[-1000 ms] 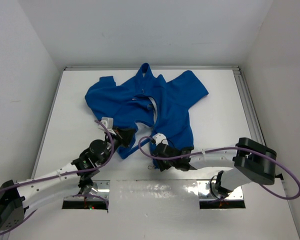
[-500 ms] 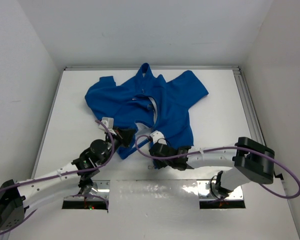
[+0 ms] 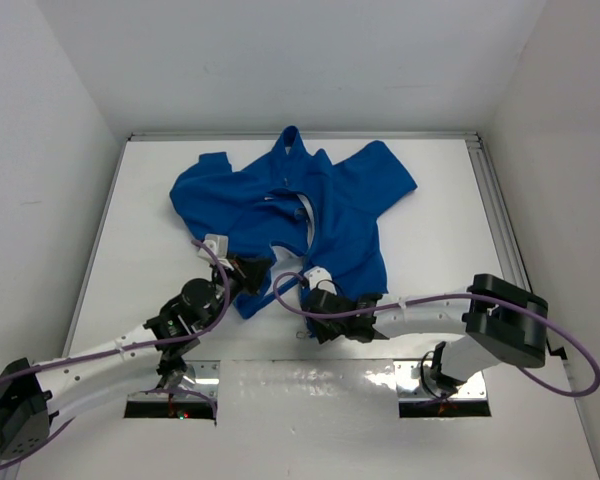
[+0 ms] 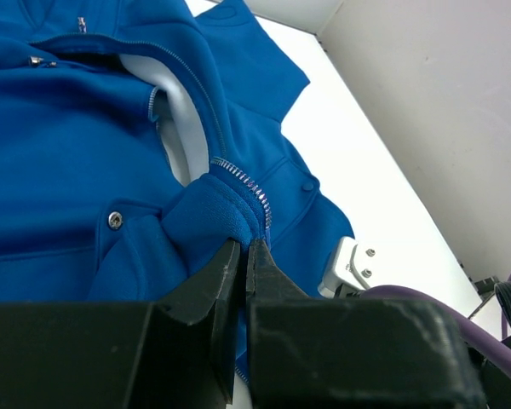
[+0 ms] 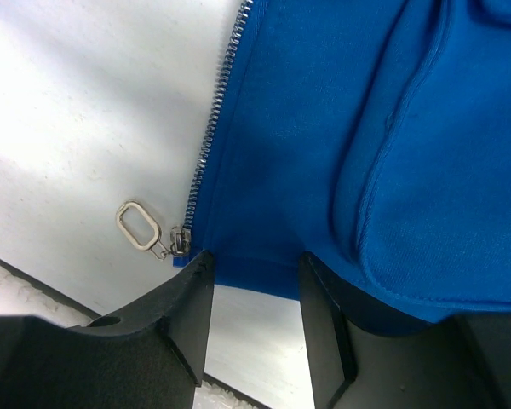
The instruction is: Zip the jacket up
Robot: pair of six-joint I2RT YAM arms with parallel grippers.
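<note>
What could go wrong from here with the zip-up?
1. The right tool is open over the jacket hem, while the zipper pull lies on the table outside its gap. Closing here would likely pinch fabric, not the pull.
2. The left tool clamps a bunched fold at the other zipper edge. The teeth may slip out or meet the slider crooked.

A white table (image 3: 450, 240) stands enclosed by plain white walls (image 3: 300, 60). A metal rail (image 3: 497, 215) runs along its right edge. A shiny metal plate (image 3: 310, 378) lies at its near edge.
</note>
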